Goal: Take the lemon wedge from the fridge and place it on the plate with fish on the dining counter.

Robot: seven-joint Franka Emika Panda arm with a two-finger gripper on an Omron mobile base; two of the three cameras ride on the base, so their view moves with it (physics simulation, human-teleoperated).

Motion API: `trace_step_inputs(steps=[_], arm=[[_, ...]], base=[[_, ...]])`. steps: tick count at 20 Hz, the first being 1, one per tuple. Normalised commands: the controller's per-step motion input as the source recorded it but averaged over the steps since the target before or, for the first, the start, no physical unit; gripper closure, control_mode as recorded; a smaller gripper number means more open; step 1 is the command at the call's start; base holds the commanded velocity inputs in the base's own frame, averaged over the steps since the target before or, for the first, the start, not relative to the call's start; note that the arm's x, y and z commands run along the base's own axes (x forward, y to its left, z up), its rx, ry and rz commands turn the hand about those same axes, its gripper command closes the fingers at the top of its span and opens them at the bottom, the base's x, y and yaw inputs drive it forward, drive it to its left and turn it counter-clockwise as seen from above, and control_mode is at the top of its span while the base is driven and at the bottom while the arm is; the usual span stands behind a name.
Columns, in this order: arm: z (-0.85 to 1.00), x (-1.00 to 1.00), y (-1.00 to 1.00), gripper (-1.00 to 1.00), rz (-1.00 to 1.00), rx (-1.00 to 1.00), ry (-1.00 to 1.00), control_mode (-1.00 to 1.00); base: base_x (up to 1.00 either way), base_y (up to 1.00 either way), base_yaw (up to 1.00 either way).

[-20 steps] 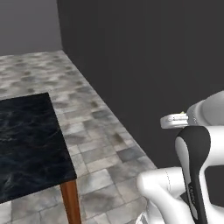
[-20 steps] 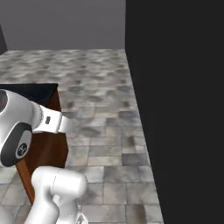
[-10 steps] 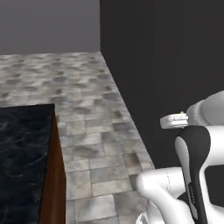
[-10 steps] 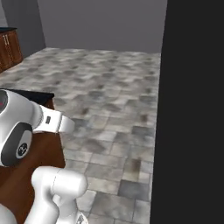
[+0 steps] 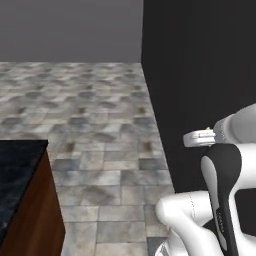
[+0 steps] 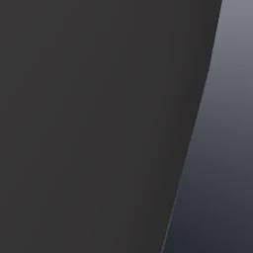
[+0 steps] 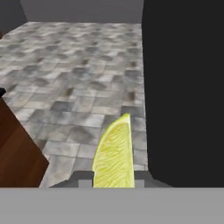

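Kitchen: stone-tiled floor, dining counter

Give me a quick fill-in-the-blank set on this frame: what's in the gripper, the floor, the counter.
1. The gripper is shut on a yellow ____ wedge.
2. In the hand view, the floor beyond the wedge is covered in grey stone ____.
3. In the left base view, the dining counter has a glossy ____ top over a brown wooden base.

Missing words: lemon; tiles; black
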Motion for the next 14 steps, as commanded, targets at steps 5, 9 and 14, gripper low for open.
trace_step_inputs(steps=[5, 9, 14], arm=[[0.00, 0.00, 0.00, 1.00, 0.00, 0.00, 0.00, 1.00], [0.00, 0.00, 0.00, 1.00, 0.00, 0.00, 0.00, 1.00], [0.00, 0.00, 0.00, 1.00, 0.00, 0.00, 0.00, 1.00]], base=[[1.00, -0.53, 0.34], [1.00, -0.25, 0.44], [1.00, -0.11, 0.48]])
